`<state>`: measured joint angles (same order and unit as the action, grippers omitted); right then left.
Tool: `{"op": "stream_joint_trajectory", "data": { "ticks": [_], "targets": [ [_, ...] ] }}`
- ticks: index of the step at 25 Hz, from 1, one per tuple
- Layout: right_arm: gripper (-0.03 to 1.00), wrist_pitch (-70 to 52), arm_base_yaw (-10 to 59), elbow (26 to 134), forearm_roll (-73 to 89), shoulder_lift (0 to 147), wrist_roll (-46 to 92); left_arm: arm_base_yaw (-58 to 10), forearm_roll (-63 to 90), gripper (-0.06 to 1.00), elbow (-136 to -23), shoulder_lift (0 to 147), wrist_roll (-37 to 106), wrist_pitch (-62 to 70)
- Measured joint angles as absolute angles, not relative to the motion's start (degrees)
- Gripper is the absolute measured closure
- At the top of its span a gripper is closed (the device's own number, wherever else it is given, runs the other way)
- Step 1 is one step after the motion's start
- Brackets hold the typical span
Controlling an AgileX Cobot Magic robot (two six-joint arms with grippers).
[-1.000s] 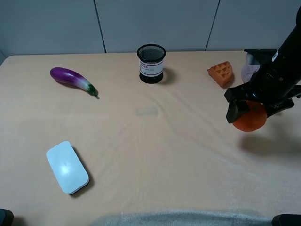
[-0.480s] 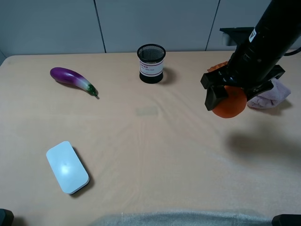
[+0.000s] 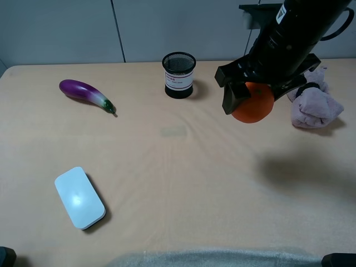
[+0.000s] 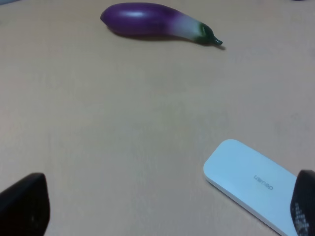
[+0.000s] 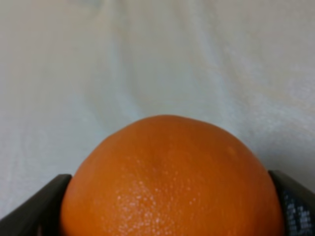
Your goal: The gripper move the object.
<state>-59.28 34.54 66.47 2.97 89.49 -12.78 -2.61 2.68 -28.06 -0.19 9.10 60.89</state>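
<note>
The orange (image 3: 253,102) is clamped between the two black fingers of the right gripper (image 3: 253,99), one finger on each side of it. It hangs clear of the desk (image 3: 178,167), right of centre towards the back, and its dark shadow (image 3: 295,169) falls apart from it on the cloth. Just to its right lies a crumpled pink cloth (image 3: 312,108); to its left stands a black mesh cup (image 3: 178,75). The desk is covered in pale beige fabric, with grey wall panels (image 3: 183,28) behind. Well apart on the left lie a purple eggplant (image 3: 86,94) and a white flat box (image 3: 79,197). The left gripper (image 4: 165,206) is spread wide, holding nothing.
</note>
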Motion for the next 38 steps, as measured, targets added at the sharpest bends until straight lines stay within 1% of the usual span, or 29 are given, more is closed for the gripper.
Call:
{"op": "stream_joint_trajectory", "data": {
  "ticks": [14, 27, 38],
  "targets": [
    [0.41, -62.3, 43.2, 74.3, 0.4, 90.6, -17.1, -2.6, 2.7, -0.03, -28.1, -0.2, 9.1, 60.9],
    [0.41, -66.2, 50.9, 87.8, -0.7, 101.8, -16.5, -2.6, 2.7, -0.03, -28.1, -0.2, 9.1, 60.9],
    [0.41, -66.2, 57.3, 97.3, -1.4, 111.2, -14.7, -2.6, 2.7, -0.03, -28.1, -0.2, 9.1, 60.9]
  ]
}}
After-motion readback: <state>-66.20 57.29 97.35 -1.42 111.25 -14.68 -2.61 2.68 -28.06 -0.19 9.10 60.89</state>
